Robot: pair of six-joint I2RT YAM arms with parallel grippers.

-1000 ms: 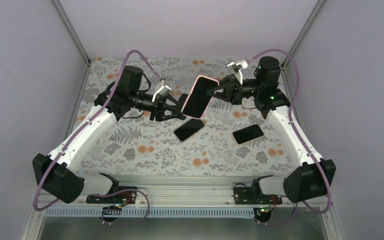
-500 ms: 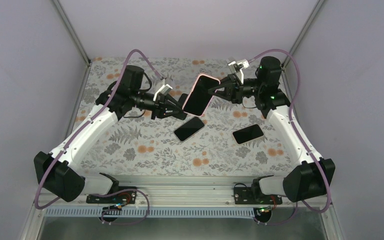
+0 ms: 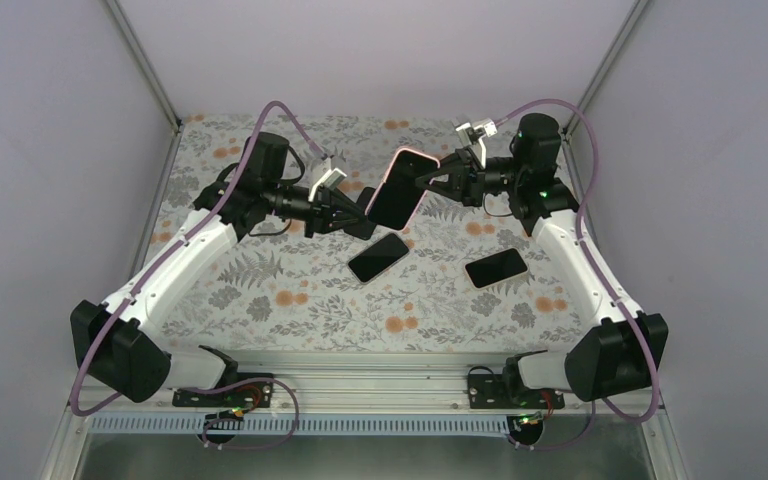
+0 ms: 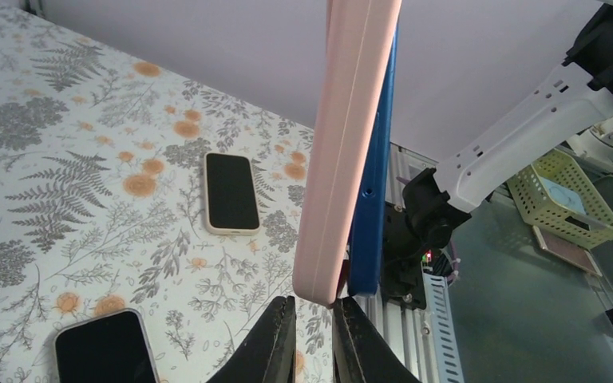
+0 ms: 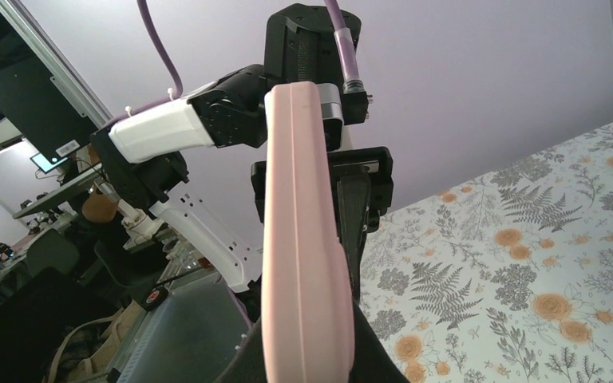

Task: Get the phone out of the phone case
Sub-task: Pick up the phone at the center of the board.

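- Top external view showed the pink phone case (image 3: 415, 156) held in the air above the floral table (image 3: 290, 300), tilted, between the two arms.
- The phone (image 3: 397, 195) sat partly out of the case, its dark screen facing up toward the camera.
- The right gripper (image 3: 428, 178) clenched the case's upper right end; the right wrist view showed the case's edge rising from between its fingers (image 5: 365, 351).
- The left gripper (image 3: 362, 222) pinched the case's lower left corner; the left wrist view showed its fingertips (image 4: 281, 331) on either side of that corner.
- A blue edge (image 4: 371, 199) ran alongside the pink case in that view; it was the phone's side.
- Two spare phones (image 3: 378, 257) (image 3: 496, 267) lay flat on the table, below the case and apart from each other.
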